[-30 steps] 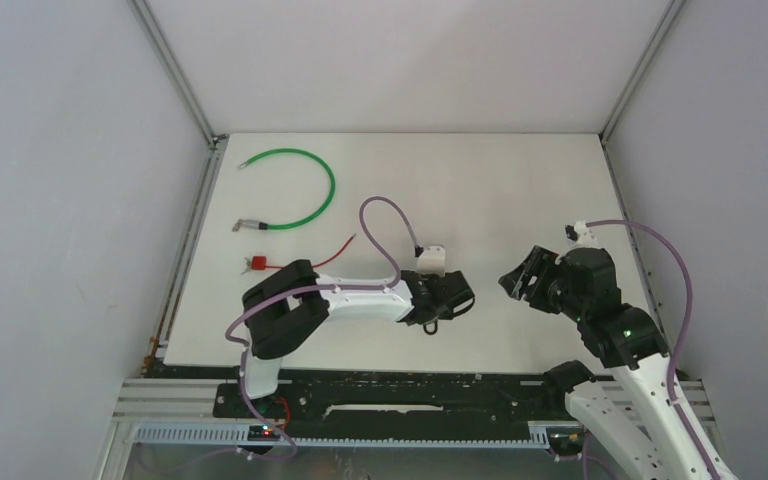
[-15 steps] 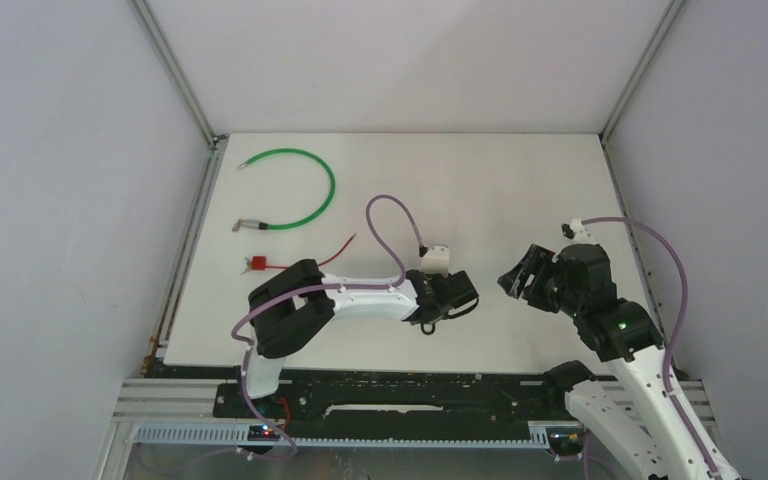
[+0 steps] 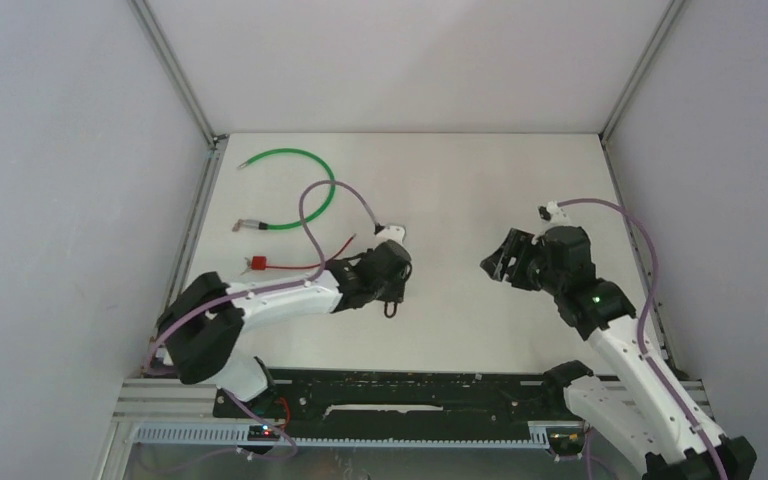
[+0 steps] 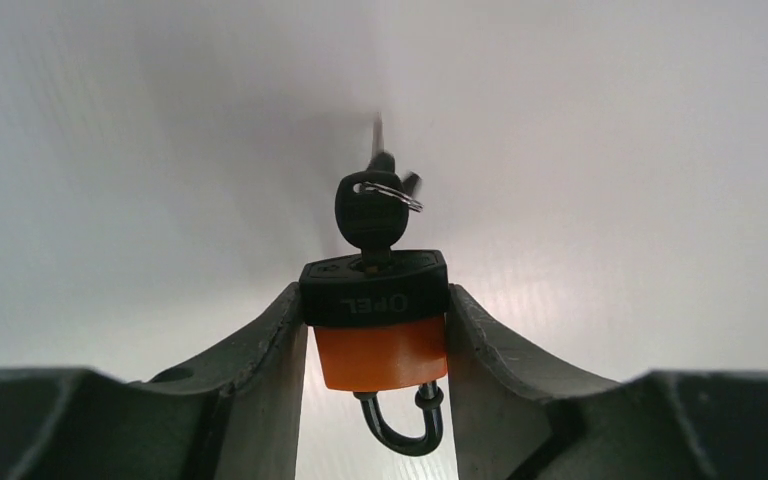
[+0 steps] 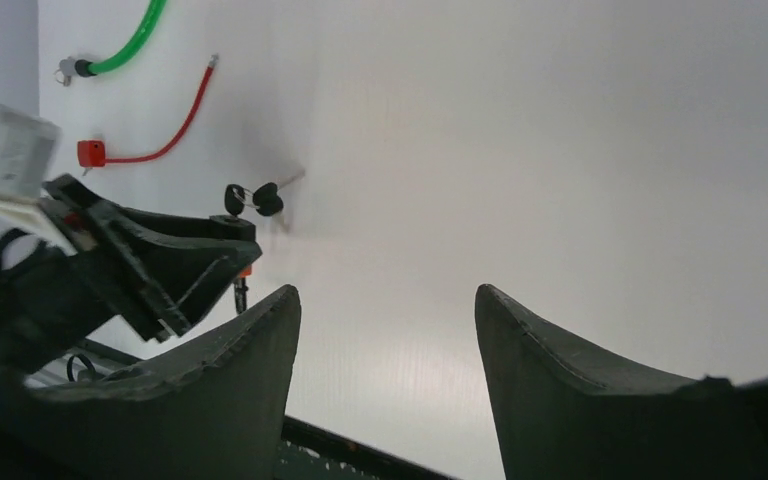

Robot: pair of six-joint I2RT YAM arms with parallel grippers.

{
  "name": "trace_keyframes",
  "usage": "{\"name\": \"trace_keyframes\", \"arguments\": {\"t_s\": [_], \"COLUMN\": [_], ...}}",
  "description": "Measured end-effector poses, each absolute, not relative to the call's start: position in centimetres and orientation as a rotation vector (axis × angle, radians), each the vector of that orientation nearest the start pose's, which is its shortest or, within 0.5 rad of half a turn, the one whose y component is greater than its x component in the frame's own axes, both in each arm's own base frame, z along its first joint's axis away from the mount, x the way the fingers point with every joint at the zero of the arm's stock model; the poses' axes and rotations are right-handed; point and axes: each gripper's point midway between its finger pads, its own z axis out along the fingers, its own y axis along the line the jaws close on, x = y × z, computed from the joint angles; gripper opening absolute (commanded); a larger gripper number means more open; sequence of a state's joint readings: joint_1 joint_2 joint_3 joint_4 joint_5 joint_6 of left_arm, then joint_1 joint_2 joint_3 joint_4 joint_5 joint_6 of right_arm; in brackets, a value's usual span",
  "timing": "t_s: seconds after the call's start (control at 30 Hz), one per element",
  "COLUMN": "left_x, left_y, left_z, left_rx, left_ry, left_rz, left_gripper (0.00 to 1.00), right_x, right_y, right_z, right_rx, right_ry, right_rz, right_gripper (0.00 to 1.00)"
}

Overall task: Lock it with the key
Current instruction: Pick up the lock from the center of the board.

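Left gripper, now swung left of its earlier spot, clamps the orange-and-black padlock near scene centre, black-headed key seated in its keyway. Right gripper, spread and empty, faces it, well placed to turn the key.

White table between pale grey walls

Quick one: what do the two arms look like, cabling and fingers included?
The left arm and right arm have white links with black joints. A lilac cable loops to each wrist. The right arm shows a green light. The fingers are dark, tapered wedges.
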State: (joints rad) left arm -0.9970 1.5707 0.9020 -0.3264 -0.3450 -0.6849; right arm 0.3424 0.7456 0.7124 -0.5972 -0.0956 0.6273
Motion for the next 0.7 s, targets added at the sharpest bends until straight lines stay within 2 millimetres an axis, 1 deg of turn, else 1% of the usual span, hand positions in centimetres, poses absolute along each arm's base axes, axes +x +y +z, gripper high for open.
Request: {"name": "trace_keyframes", "arguments": {"t_s": [0.1, 0.2, 0.27, 0.33, 0.4, 0.5, 0.53, 0.6, 0.67, 0.7], "left_x": [24.5, 25.6, 26.1, 27.4, 29.3, 31.4, 32.0, 32.5, 32.6, 32.7], "left_y": [-28.4, -29.1, -29.5, -29.4, -28.7, -27.5, -27.1, -27.2, -28.0, -28.4], "left_z": [8.1, 10.9, 12.1, 13.3, 14.3, 15.3, 15.6, 15.9, 16.0, 16.1], "left_rx": [0.329, 0.435, 0.497, 0.526, 0.514, 0.482, 0.47, 0.477, 0.513, 0.531], "left_ry": [2.376, 2.267, 2.218, 2.169, 2.129, 2.088, 2.076, 2.054, 2.023, 2.008], "left_rz": [-0.36, -0.43, -0.491, -0.563, -0.61, -0.671, -0.684, -0.702, -0.729, -0.738], "left_gripper": [0.0, 0.0, 0.0, 0.0, 0.0, 0.0, 0.0, 0.0, 0.0, 0.0], "right_x": [24.4, 27.3, 29.3, 31.4, 33.1, 35.4, 35.9, 36.5, 36.2, 35.8], "right_y": [13.5, 14.8, 15.6, 16.4, 17.0, 17.8, 17.9, 18.5, 19.5, 20.1], "right_z": [17.4, 18.0, 18.4, 18.6, 18.7, 18.6, 18.6, 18.2, 17.6, 17.2], "right_rx": [0.21, 0.146, 0.104, 0.064, 0.034, -0.024, -0.041, -0.096, -0.167, -0.213], "right_ry": [2.22, 2.149, 2.095, 2.041, 1.997, 1.927, 1.908, 1.865, 1.826, 1.806], "right_rz": [0.671, 0.706, 0.729, 0.758, 0.794, 0.832, 0.834, 0.834, 0.821, 0.811], "right_gripper": [0.67, 0.67, 0.67, 0.67, 0.67, 0.68, 0.68, 0.69, 0.71, 0.71]}}
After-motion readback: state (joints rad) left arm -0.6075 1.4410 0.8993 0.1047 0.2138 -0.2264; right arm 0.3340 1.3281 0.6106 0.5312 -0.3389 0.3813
